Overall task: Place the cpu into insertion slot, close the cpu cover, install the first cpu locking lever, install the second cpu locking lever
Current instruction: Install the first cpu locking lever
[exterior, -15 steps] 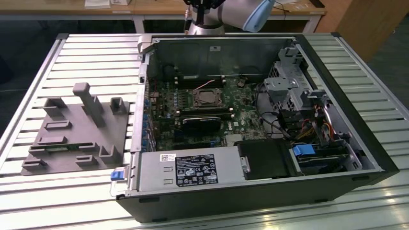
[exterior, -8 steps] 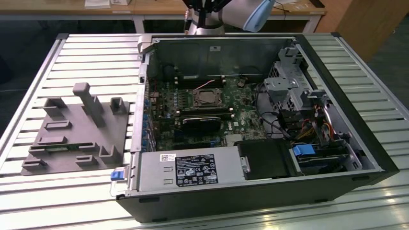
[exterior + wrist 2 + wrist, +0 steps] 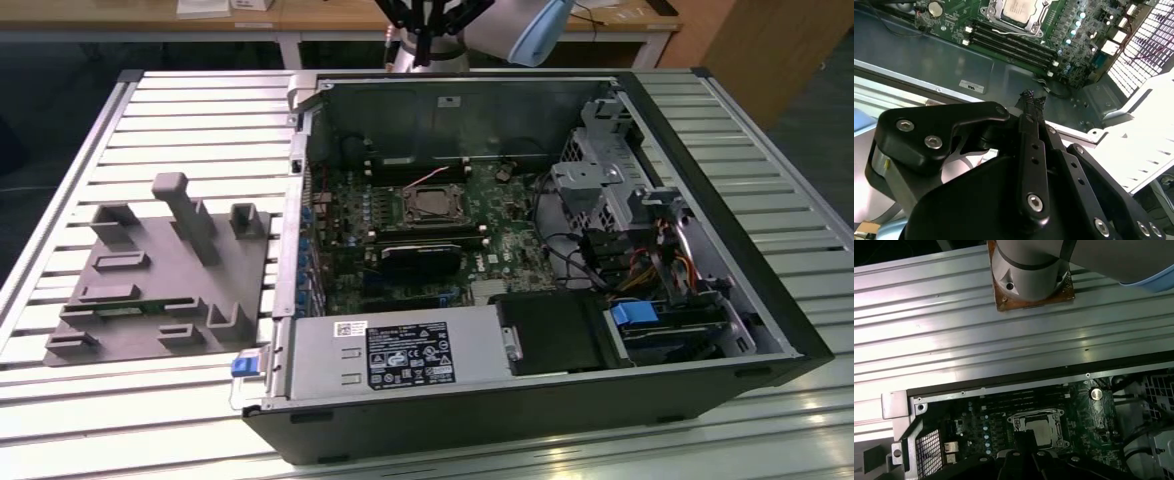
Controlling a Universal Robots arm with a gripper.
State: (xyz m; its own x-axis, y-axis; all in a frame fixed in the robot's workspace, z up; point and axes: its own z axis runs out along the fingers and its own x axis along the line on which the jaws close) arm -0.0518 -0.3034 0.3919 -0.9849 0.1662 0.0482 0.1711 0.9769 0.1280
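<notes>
The black metal tool (image 3: 1029, 103) hangs above the far wall of the open computer case (image 3: 534, 425), its jointed fingers pressed together and gripping nothing. The cpu (image 3: 1042, 431), a flat square chip with a dull silver-grey top, sits in the insertion slot (image 3: 1016, 422), inside its silver rim on the green circuit board (image 3: 1089, 437). The case stands on the ribbed, shiny metal tabletop (image 3: 1004, 340), beside a blocky grey fixture (image 3: 160, 280).
</notes>
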